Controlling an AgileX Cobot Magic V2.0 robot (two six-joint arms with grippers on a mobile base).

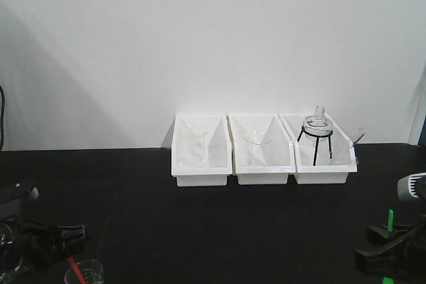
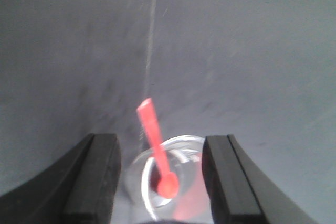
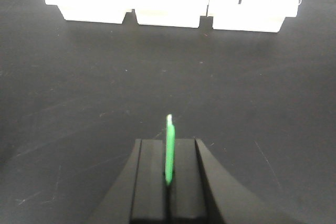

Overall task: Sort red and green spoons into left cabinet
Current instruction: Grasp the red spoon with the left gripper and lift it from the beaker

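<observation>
Left hand sat with its black fingers spread wide, gripping nothing; between them in the wrist view showed a small glass beaker with the red spoon standing bowl-down inside, handle leaning out over the rim; all that was at the front left of the black counter. Right hand was clamped tight on the green spoon, one end poking out past the fingertips, over the counter's front right; three white bins holding glassware lined the back.
</observation>
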